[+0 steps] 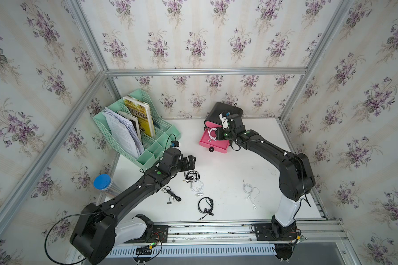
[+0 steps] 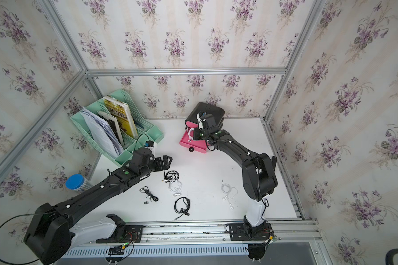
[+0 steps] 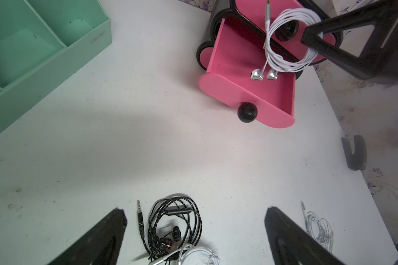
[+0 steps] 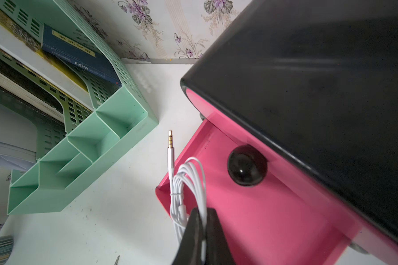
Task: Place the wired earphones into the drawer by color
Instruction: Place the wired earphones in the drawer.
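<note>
The drawer [image 1: 213, 144] [image 4: 262, 218], the lowest pink one of a black cabinet [image 1: 225, 110], stands pulled out. My right gripper [image 4: 202, 213] [image 1: 217, 134] is shut on a coiled white set of wired earphones [image 4: 189, 179] [image 3: 290, 46], which hangs over the open drawer with its earbuds still above it. My left gripper [image 3: 194, 211] [image 1: 191, 161] is open in the air near a black set [image 3: 175, 224] [image 1: 192, 175], touching nothing. In both top views two more black sets [image 1: 172, 195] [image 1: 206, 205] and two white sets [image 1: 198, 185] [image 1: 251, 192] lie on the table.
A mint-green file rack [image 1: 136, 128] with books and papers stands at the back left, close to my left wrist. A blue-lidded container [image 1: 102, 182] sits at the table's left edge. A round black knob [image 4: 247, 168] juts out above the open drawer.
</note>
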{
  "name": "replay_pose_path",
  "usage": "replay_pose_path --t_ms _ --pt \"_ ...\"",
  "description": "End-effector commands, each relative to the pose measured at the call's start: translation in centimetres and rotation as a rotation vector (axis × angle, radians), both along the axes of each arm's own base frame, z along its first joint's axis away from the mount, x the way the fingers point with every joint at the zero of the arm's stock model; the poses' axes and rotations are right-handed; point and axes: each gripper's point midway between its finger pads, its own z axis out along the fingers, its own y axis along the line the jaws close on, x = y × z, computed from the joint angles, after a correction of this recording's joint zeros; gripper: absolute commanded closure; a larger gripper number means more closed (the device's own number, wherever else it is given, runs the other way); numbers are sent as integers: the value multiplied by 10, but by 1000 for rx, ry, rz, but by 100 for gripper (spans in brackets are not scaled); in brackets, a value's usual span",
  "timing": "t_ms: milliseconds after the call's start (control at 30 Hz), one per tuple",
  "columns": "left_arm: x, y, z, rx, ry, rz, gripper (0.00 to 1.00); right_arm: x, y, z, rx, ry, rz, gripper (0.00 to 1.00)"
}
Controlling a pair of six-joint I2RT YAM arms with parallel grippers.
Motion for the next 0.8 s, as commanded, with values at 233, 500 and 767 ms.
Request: replay_pose_path --t_ms 233,500,767 --pt "2 1 -1 -2 -1 11 1 6 8 -22 -30 17 0 98" --pt "2 0 0 -4 -2 12 1 6 12 -33 -35 36 5 97" --pt "2 1 -1 -3 -2 13 1 6 12 -35 -37 49 3 79"
